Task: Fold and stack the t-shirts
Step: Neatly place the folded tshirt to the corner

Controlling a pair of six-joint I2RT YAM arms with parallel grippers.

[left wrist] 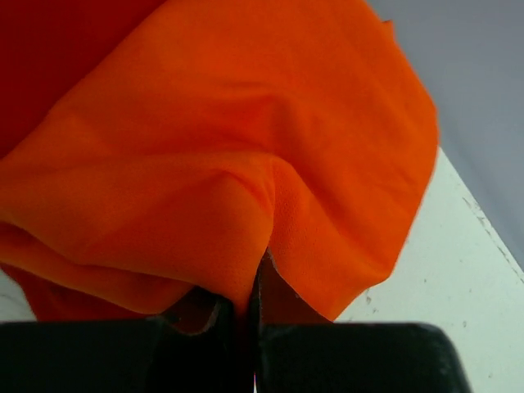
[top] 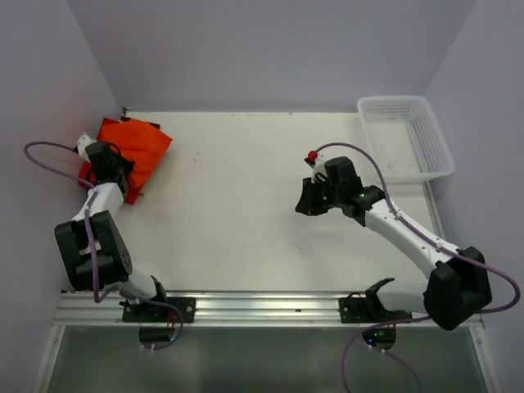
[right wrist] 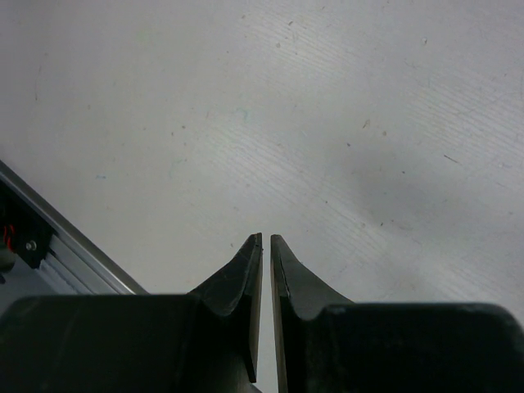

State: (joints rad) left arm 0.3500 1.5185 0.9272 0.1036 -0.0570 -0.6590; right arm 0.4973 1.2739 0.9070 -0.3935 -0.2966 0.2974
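From above, a white table [top: 246, 213] stands between pale lilac walls [top: 270, 49], with a white mesh basket [top: 405, 135] at its far right corner. The orange t-shirt [top: 135, 147] lies bunched at the far left corner, and the left gripper [top: 106, 164] partly covers it. The right gripper [top: 309, 201] hangs over bare tabletop.

In the left wrist view, the fingers are clamped on a fold of the orange cloth, and the red t-shirt [left wrist: 49, 57] lies underneath.

In the right wrist view, the fingers are nearly together and hold nothing, with a metal rail [right wrist: 57, 246] at the left.

Bright orange t-shirt [top: 135, 147]; deeper red t-shirt [left wrist: 49, 49]; white mesh basket [top: 409, 135]; off-white table [top: 246, 205].
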